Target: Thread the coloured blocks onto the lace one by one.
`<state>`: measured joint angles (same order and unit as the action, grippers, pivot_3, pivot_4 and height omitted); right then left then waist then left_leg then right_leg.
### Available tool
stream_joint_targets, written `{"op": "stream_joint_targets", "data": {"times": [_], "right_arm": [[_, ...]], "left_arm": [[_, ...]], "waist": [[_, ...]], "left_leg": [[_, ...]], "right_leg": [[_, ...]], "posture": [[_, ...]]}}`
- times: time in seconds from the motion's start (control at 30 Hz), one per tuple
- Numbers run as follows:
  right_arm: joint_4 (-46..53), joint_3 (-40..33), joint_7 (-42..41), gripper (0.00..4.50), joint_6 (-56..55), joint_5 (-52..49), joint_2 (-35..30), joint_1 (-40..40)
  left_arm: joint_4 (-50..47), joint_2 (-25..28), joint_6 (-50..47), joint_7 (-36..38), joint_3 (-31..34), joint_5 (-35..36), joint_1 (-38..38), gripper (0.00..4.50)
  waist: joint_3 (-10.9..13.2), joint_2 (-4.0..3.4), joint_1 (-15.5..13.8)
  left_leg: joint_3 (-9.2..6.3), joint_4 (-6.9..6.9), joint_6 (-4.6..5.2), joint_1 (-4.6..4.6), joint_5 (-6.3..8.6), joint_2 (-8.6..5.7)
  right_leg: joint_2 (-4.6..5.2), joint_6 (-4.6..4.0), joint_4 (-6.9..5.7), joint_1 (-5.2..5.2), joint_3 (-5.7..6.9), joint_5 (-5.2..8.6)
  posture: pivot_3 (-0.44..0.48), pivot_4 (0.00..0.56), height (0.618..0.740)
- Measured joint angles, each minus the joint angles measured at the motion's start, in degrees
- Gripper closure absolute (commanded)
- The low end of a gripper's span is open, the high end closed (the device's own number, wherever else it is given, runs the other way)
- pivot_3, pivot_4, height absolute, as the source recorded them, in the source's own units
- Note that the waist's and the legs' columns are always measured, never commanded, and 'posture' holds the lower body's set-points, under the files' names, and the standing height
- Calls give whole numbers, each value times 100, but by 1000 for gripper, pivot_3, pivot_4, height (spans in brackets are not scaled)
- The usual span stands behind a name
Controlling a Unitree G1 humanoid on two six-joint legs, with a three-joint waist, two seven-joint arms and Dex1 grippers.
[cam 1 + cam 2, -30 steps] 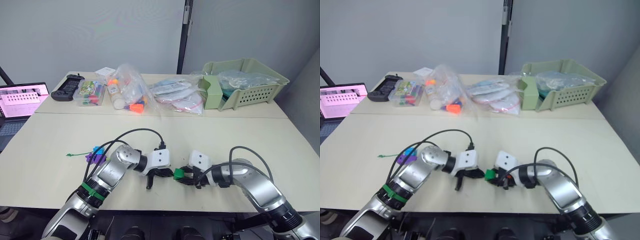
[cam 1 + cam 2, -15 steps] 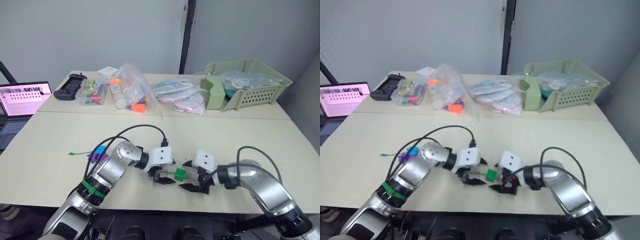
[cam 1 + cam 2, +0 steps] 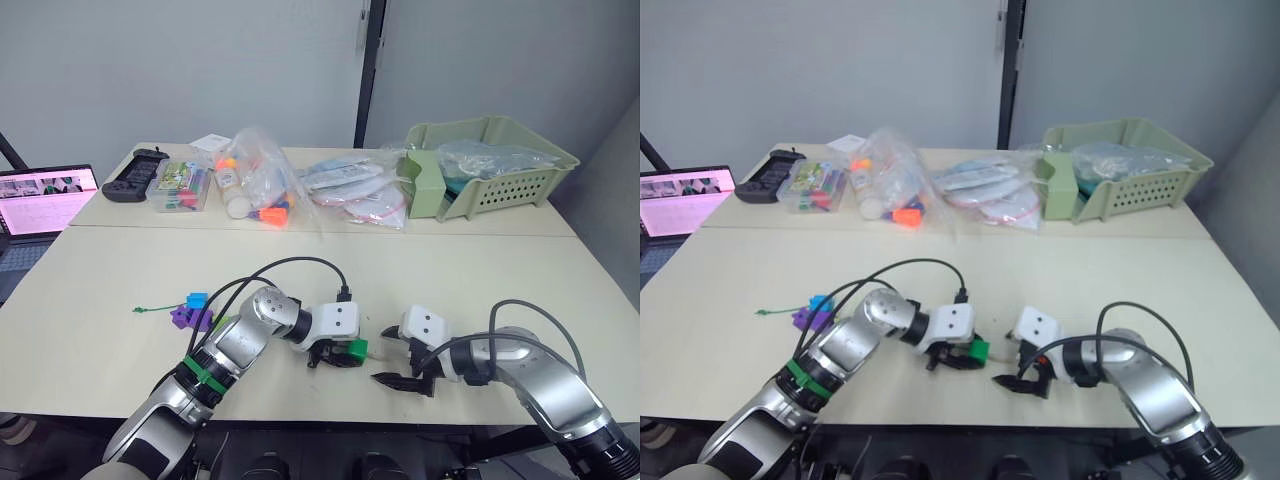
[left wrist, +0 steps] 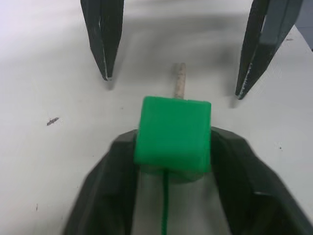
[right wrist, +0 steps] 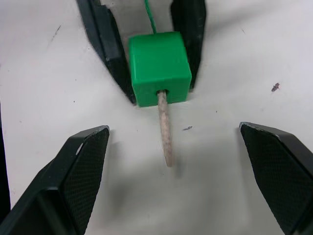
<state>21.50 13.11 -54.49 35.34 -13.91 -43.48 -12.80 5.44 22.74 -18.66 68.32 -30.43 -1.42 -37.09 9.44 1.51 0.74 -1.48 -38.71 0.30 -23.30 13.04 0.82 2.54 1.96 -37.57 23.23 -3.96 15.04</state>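
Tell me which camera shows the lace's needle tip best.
Right wrist view: the pale tip pokes clear out of the green block. Left wrist view shows a short stub behind the block; in the head views it's a tiny sliver.

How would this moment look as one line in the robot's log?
left gripper: shut on green block | lace tip: through block | right gripper: open, facing tip

Lace [image 4: 165, 196] runs off bottom edge of left wrist view; its stretch inside green block [image 4: 173, 134] hidden. Laptop [image 3: 35, 205] cut by left edge of left eye view, screen content too small to read. Bag contents [image 3: 262, 185] at upper centre too jumbled to ID. Basket [image 3: 520, 180] contents, upper right, unclear under plastic.
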Motion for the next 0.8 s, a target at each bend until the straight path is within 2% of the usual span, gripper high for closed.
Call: {"op": "stream_joint_targets", "data": {"times": [0.1, 0.13, 0.2, 0.5, 0.53, 0.8], "right_arm": [[-39, 11, -16, 0, -21, 2, 1, -5], [-76, 17, -21, 529, -23, 7, 6, -12], [-150, 39, -23, 1101, -34, 26, 28, -38], [-287, 211, -153, 4232, -358, 183, 47, -79], [-295, 211, -163, 4468, -371, 187, 47, -79], [-357, 318, -166, 4500, -426, 225, 124, -215]], "left_arm": [[0, 7, 4, 3, 0, 2, 0, 3304], [-1, 12, 4, 4, 1, 5, 0, 3304], [-2, 29, 4, 19, 3, 20, 1, 3304], [-10, 92, 8, 54, 6, 65, 1, 3304], [-11, 102, 14, 70, 6, 69, 1, 3304], [-239, 542, 87, 281, 229, 251, 145, 3304]], "waist": [[0, 0, 2], [0, 0, 3], [0, 0, 3], [0, 0, 4], [0, 0, 5], [0, 0, 29]], "left_leg": [[1, 0, 0, 0, 0, 0], [1, 0, 0, 1, 0, 0], [0, 0, 0, 1, 0, 1], [0, 0, 0, 1, 0, 0], [1, 0, 0, 1, 0, 0], [-1, 3, 0, 2, 0, 4]], "right_leg": [[0, 0, 1, 0, -1, 0], [0, 0, 0, 0, 0, 0], [-1, 0, 0, 0, 0, 0], [0, 0, 0, -1, 0, 0], [0, 0, 0, -1, 0, 0], [-3, -1, -2, 2, 0, 0]], "posture": [[0, 150, 740], [0, 150, 740], [0, 150, 740], [0, 150, 740], [0, 150, 740], [0, 150, 740]]}}
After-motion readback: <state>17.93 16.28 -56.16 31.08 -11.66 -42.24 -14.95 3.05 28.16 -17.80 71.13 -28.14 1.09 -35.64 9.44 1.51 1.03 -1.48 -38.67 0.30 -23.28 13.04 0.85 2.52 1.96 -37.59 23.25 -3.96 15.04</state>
